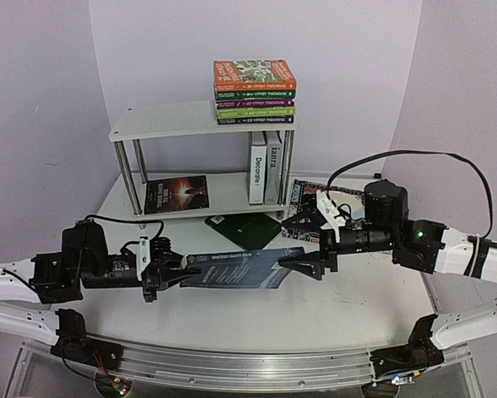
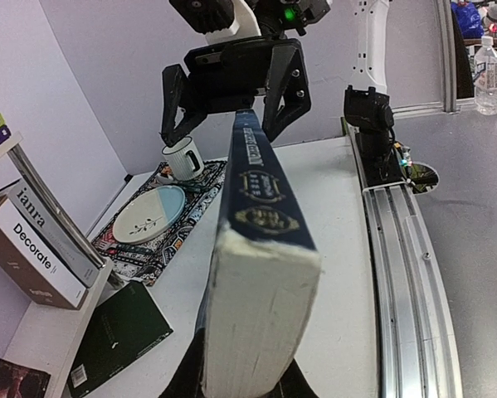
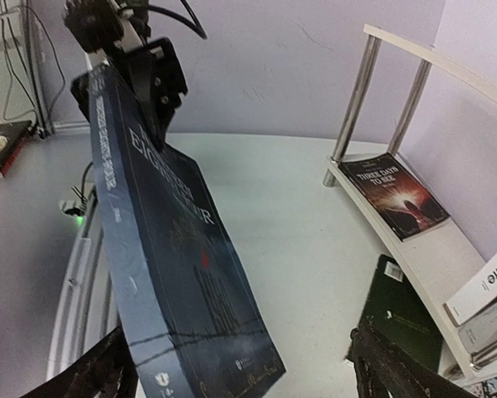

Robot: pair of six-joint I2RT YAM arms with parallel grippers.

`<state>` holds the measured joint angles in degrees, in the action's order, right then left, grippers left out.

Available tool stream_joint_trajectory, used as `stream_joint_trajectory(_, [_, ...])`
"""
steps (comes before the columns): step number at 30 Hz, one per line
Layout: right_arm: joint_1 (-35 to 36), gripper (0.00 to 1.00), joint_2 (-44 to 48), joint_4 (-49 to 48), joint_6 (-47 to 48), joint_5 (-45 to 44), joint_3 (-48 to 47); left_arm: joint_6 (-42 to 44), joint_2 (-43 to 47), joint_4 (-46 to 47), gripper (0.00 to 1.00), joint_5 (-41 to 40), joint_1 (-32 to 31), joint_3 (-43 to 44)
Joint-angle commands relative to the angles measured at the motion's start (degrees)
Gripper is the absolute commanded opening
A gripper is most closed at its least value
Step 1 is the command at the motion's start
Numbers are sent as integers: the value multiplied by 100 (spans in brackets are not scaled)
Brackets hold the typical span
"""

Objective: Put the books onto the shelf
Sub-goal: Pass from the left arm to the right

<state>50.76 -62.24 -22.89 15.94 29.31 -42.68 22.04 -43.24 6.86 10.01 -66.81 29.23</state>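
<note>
The white worktop point(image 1: 314, 315) is occupied by the shelf point(image 1: 173, 120), with a dark green book point(image 1: 246, 230) laid flat before it and a patterned mat point(image 1: 302, 195) set beside it.

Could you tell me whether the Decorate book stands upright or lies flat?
Upright: Decorate stands on end on the shelf's lower board, its title running vertically.
</note>
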Motion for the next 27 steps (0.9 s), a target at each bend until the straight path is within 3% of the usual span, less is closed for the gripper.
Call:
stream_joint_trajectory(1, [-15, 84, 187, -569, -343, 661, 3, -48, 292, 1240, 0, 220, 10, 423])
stream_joint_trajectory(14, [-14, 87, 388, -588, -294, 631, 198, 55, 379, 1401, 0, 413, 10, 825])
stream_joint_trajectory(18, [-14, 81, 350, -592, -274, 748, 67, 93, 269, 1402, 0, 488, 11, 974])
stream_joint_trajectory(19, [-15, 76, 329, -590, -270, 793, 20, 97, 229, 1402, 0, 501, 12, 1006])
stream_joint_trajectory(23, [-20, 30, 232, -593, -281, 932, -120, 127, 120, 1406, 0, 490, 11, 1090])
stream_joint_trajectory(27, [-14, 4, 227, -584, -264, 815, -116, 166, 41, 1398, 2, 132, 14, 1039])
